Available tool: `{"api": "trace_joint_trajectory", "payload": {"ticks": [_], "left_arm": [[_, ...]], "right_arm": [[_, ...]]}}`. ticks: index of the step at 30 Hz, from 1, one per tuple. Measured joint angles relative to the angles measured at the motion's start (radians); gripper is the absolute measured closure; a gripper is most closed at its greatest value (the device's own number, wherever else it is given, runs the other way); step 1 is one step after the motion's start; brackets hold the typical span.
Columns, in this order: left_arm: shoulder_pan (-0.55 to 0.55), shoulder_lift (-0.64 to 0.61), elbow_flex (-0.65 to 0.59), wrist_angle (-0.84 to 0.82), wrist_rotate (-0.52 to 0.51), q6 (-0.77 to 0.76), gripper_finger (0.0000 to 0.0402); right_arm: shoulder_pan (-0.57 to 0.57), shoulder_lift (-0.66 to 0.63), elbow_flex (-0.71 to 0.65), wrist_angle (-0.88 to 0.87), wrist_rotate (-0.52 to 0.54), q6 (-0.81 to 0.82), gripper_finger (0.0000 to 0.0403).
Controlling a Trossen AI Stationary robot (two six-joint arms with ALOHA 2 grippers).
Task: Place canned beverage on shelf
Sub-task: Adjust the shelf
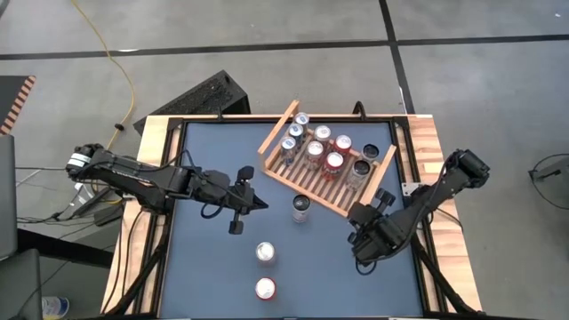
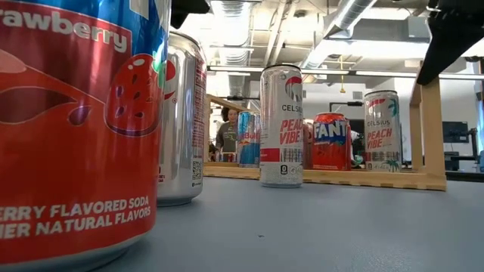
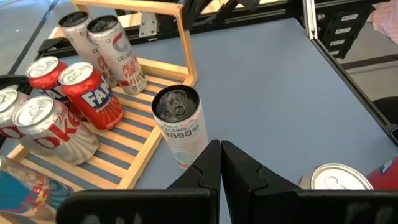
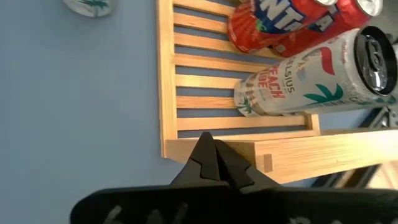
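The light wooden shelf point(image 1: 307, 182) lies askew at the table's far middle and holds several upright cans point(image 1: 316, 147). A white Celsius can point(image 1: 300, 209) stands on the table just before the shelf's near edge; it also shows in the left wrist view point(image 3: 180, 124) and the low view point(image 2: 281, 125). My left gripper point(image 1: 260, 204) is shut and empty, a short way to the left of that can. My right gripper point(image 1: 355, 214) is shut, its tips point(image 4: 207, 142) at the shelf's near right corner point(image 4: 171, 149). My right gripper's shut fingertips stand at the shelf's near corner board point(image 4: 186, 149). I cannot tell whether they touch it.
Two more cans stand on the table nearer the front: a silver one point(image 1: 266, 253) and a red strawberry soda point(image 1: 265, 288). The table has a raised black metal frame point(image 1: 427, 142). A person shows far off in the room in the low view point(image 2: 225, 136).
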Motion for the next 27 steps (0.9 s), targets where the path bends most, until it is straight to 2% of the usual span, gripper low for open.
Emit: {"api": "trace_joint_trajectory", "payload": {"ticks": [10, 17, 23, 27], "left_arm": [[-0.003, 0.0, 0.0, 0.0, 0.0, 0.0, 0.0401], [-0.003, 0.0, 0.0, -0.003, 0.0, 0.01, 0.0401], [-0.003, 0.0, 0.0, -0.003, 0.0, 0.002, 0.0401], [-0.004, -0.009, 0.0, -0.005, 0.019, -0.02, 0.0401]], "right_arm": [[-0.03, 0.0, -0.001, -0.102, -0.008, 0.086, 0.0403], [-0.042, 0.0, -0.001, -0.113, 0.02, 0.085, 0.0403], [-0.049, -0.002, -0.001, -0.105, 0.043, 0.044, 0.0403], [-0.05, -0.002, 0.04, -0.066, 0.048, -0.076, 0.0403]]}}
